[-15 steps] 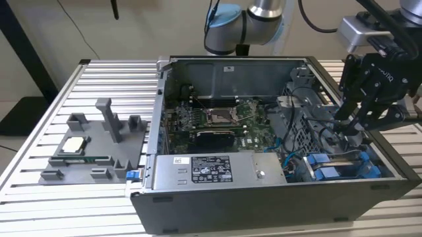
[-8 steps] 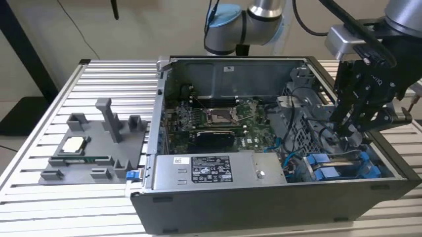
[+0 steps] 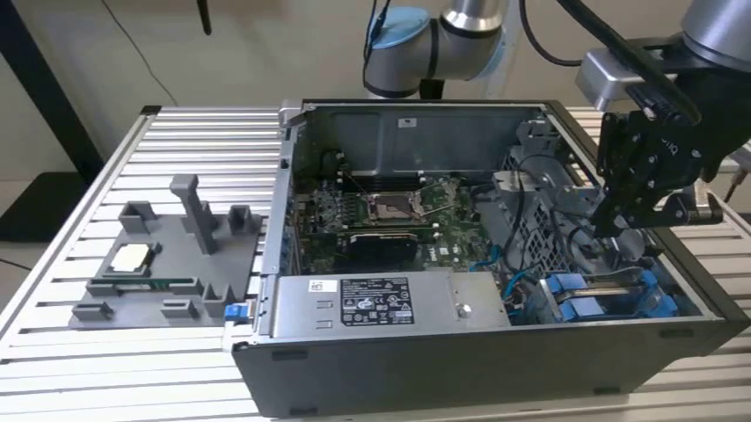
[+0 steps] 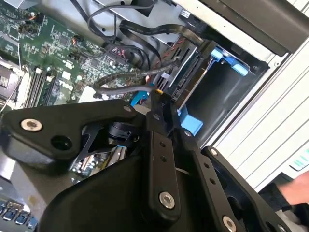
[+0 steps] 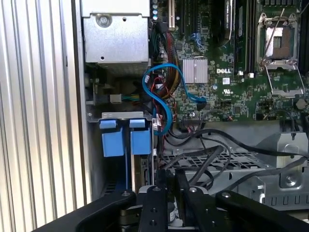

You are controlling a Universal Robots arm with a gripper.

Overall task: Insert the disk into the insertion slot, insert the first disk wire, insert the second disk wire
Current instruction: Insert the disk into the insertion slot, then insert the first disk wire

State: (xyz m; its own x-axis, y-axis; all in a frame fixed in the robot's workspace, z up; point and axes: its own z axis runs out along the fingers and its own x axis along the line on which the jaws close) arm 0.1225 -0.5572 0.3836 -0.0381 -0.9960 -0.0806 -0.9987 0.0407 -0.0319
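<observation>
The disk [image 4: 187,72] sits edge-on inside the insertion slot [image 4: 227,99], its blue carrier [image 4: 232,62] at the bay mouth. That step looks done, and the disk's connector edge faces the motherboard [image 4: 43,53], where the cables can reach it. The gripper [image 4: 160,99] hangs right at that edge with its 2 fingers drawn narrow, apparently pinching the plug of a black wire [image 4: 120,79] to line it up with the socket; I can't tell whether it is seated.

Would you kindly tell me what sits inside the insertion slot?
The disk in its blue carrier, black cables at its end; the pincer hides the rest of the slot.
</observation>
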